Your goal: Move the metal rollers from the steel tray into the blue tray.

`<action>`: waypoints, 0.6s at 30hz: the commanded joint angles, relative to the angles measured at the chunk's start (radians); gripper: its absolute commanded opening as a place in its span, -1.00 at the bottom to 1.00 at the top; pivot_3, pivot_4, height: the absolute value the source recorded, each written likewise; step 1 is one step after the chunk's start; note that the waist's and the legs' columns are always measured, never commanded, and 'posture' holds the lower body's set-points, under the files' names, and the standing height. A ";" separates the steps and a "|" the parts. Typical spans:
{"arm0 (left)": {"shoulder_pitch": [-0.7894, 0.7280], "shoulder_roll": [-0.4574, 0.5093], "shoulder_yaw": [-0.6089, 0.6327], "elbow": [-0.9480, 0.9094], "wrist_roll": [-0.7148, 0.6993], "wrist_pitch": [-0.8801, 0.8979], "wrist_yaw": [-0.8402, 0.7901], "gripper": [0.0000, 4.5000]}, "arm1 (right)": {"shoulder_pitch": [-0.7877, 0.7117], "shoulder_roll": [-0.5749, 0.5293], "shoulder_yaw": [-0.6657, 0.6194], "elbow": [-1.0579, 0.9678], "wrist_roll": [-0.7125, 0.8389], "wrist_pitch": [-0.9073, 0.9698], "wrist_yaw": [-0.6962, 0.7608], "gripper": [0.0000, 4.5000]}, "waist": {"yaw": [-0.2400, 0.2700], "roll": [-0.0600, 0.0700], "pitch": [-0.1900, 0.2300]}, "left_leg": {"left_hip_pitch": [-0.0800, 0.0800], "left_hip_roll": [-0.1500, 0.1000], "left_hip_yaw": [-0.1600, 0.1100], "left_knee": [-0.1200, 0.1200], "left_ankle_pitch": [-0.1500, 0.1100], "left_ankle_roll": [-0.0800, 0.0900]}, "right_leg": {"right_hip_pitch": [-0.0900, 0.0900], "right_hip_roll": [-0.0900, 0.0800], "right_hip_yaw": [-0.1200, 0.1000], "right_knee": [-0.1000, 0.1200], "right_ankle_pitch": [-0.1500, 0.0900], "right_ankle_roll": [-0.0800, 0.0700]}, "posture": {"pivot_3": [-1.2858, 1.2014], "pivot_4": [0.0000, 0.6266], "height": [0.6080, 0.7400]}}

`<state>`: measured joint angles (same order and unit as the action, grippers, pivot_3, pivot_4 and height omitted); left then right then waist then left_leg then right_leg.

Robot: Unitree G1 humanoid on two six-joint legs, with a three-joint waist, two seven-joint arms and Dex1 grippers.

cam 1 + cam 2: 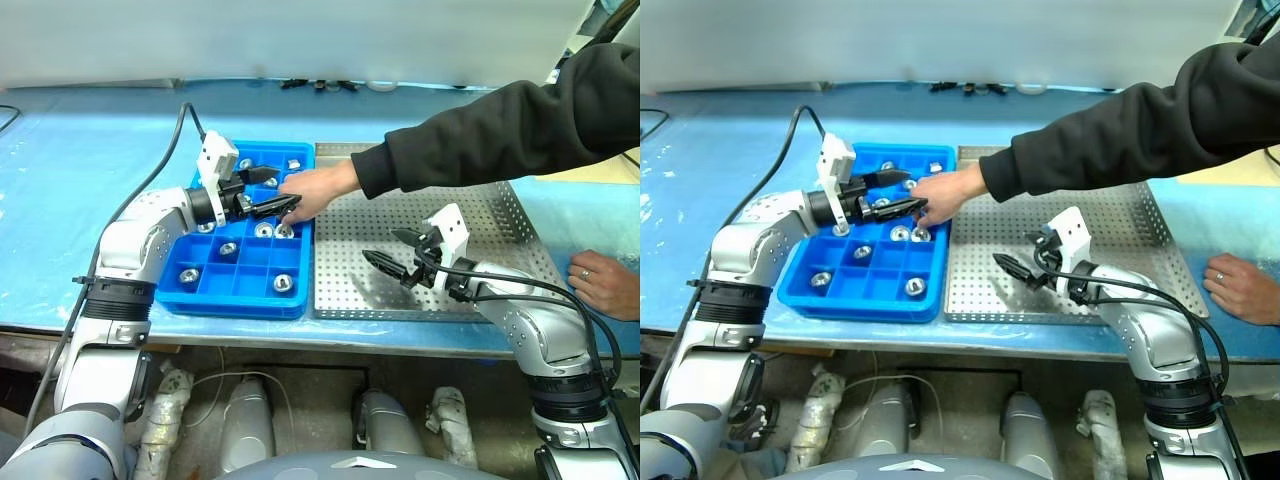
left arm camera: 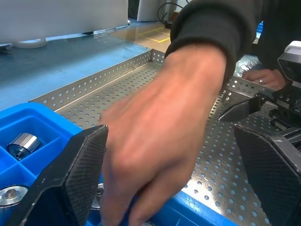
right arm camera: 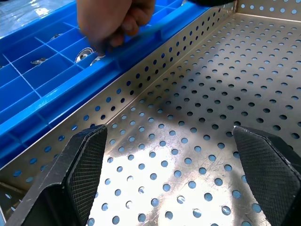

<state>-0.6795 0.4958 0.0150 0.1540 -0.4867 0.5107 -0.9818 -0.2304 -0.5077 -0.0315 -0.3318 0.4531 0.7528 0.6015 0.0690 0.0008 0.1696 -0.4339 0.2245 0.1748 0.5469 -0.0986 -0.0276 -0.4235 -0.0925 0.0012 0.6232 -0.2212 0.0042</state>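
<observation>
Left wrist view looks past the left gripper's (image 1: 268, 192) wide-apart fingers (image 2: 80, 174) at a blurred person's hand (image 2: 160, 136) reaching into the blue tray (image 2: 33, 117), with one of the metal rollers (image 2: 22, 143) lying on its side in a compartment; behind the hand it also catches the right gripper's fingers and a second hand with a ring at about 2 o'clock. Right wrist view gives what that one lacks: the bare perforated floor of the steel tray (image 3: 197, 141) between the right gripper's (image 1: 393, 251) spread fingers (image 3: 87, 165), nothing held, and the blue tray touching the steel rim at 10 o'clock, rollers in its cells under the person's fingers. Left eye view sets the whole layout: blue tray at 9 o'clock of the steel tray, edges touching, on a blue-covered table (image 1: 80, 150). Rollers sit singly in several blue compartments, for instance near the front edge (image 1: 283, 283) and front left (image 1: 188, 274). The person's sleeve (image 1: 480, 130) crosses over the steel tray from 2 o'clock; the other hand (image 1: 605, 285) rests on the table just beside the steel tray's right rim.
</observation>
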 commanded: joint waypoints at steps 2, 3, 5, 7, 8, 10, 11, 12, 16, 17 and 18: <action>-0.020 0.010 0.015 -0.021 -0.003 -0.009 -0.008 1.00 | -0.002 0.000 -0.025 -0.035 0.017 -0.012 -0.006 0.99 | 0.000 0.000 0.000 | 0.000 0.000 0.000 0.000 0.000 0.000 | 0.000 0.000 0.000 0.000 0.000 0.000 | -0.12 -0.52 1.00; -0.022 0.010 0.015 -0.019 -0.002 -0.010 -0.009 1.00 | -0.002 0.001 -0.024 -0.034 0.017 -0.012 -0.007 0.99 | 0.000 0.000 0.000 | 0.000 0.000 0.000 0.000 0.000 0.000 | 0.000 0.000 0.000 0.000 0.000 0.000 | -0.12 -0.52 1.00; -0.023 0.010 0.014 -0.017 -0.001 -0.010 -0.009 1.00 | -0.003 0.001 -0.023 -0.035 0.017 -0.011 -0.009 0.99 | 0.000 0.000 0.000 | 0.000 0.000 0.000 0.000 0.000 0.000 | 0.000 0.000 0.000 0.000 0.000 0.000 | -0.12 -0.52 1.00; -0.021 0.010 0.015 -0.019 -0.001 -0.009 -0.008 1.00 | -0.002 0.002 -0.020 -0.037 0.017 -0.011 -0.011 0.99 | 0.000 0.000 0.000 | 0.000 0.000 0.000 0.000 0.000 0.000 | 0.000 0.000 0.000 0.000 0.000 0.000 | -0.12 -0.52 1.00; -0.020 0.010 0.014 -0.021 -0.001 -0.009 -0.008 1.00 | 0.000 0.003 -0.019 -0.038 0.017 -0.011 -0.011 0.99 | 0.000 0.000 0.000 | 0.000 0.000 0.000 0.000 0.000 0.000 | 0.000 0.000 0.000 0.000 0.000 0.000 | -0.12 -0.52 1.00; -0.018 0.010 0.014 -0.023 -0.001 -0.008 -0.008 1.00 | 0.001 0.002 -0.018 -0.039 0.017 -0.011 -0.011 0.99 | 0.000 0.000 0.000 | 0.000 0.000 0.000 0.000 0.000 0.000 | 0.000 0.000 0.000 0.000 0.000 0.000 | -0.12 -0.52 1.00; -0.017 0.010 0.014 -0.024 -0.002 -0.007 -0.008 1.00 | 0.001 0.002 -0.018 -0.040 0.017 -0.011 -0.011 0.99 | 0.000 0.000 0.000 | 0.000 0.000 0.000 0.000 0.000 0.000 | 0.000 0.000 0.000 0.000 0.000 0.000 | -0.11 -0.52 1.00; -0.017 0.009 0.014 -0.025 -0.002 -0.007 -0.007 1.00 | 0.001 0.002 -0.017 -0.040 0.017 -0.010 -0.011 0.99 | 0.000 0.000 0.000 | 0.000 0.000 0.000 0.000 0.000 0.000 | 0.000 0.000 0.000 0.000 0.000 0.000 | -0.11 -0.52 1.00; -0.014 0.010 0.015 -0.026 -0.002 -0.008 -0.007 1.00 | 0.003 0.000 -0.018 -0.043 0.018 -0.008 -0.010 0.99 | 0.000 0.000 0.000 | 0.000 0.000 0.000 0.000 0.000 0.000 | 0.000 0.000 0.000 0.000 0.000 0.000 | -0.12 -0.52 1.00; -0.013 0.010 0.015 -0.028 -0.002 -0.007 -0.007 1.00 | 0.004 -0.001 -0.019 -0.044 0.019 -0.007 -0.009 0.99 | 0.000 0.000 0.000 | 0.000 0.000 0.000 0.000 0.000 0.000 | 0.000 0.000 0.000 0.000 0.000 0.000 | -0.11 -0.52 1.00; -0.012 0.010 0.015 -0.029 -0.003 -0.007 -0.006 1.00 | 0.005 -0.001 -0.019 -0.045 0.020 -0.007 -0.009 0.99 | 0.000 0.000 0.000 | 0.000 0.000 0.000 0.000 0.000 0.000 | 0.000 0.000 0.000 0.000 0.000 0.000 | -0.11 -0.52 1.00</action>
<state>-0.6839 0.4961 0.0144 0.1540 -0.4850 0.5107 -0.9824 -0.2270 -0.5062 -0.0314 -0.3318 0.4531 0.7526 0.5916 0.0689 0.0008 0.1696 -0.4340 0.2245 0.1748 0.5468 -0.0986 -0.0275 -0.4235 -0.0924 0.0011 0.6231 -0.2212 0.0042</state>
